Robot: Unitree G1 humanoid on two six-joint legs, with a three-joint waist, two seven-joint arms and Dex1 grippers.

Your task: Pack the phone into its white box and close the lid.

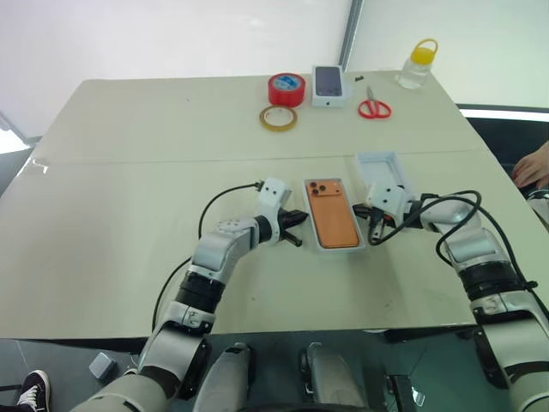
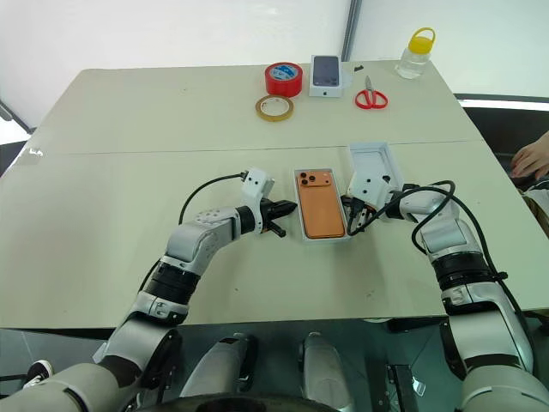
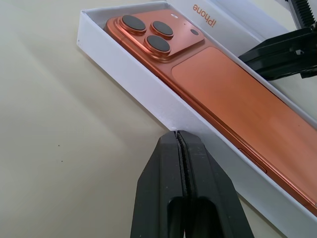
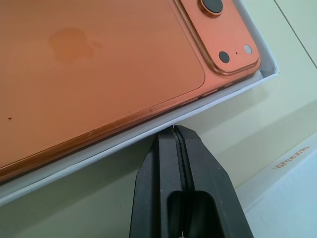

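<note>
Phone [image 1: 332, 220] lies camera-side up inside the white box [image 3: 163, 106], flanked by your left gripper [image 1: 294, 228] and right gripper [image 2: 352, 216], both pinched shut and empty. Lid [image 1: 382, 171] lies beyond the right jaws; nudging the box wall could skew it.

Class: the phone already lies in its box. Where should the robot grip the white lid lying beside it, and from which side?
Grip one long rim wall of the shallow white cardboard lid, coming from above: it lies open side up, so its thin upright walls suit a pinch. The right gripper is nearest.
</note>
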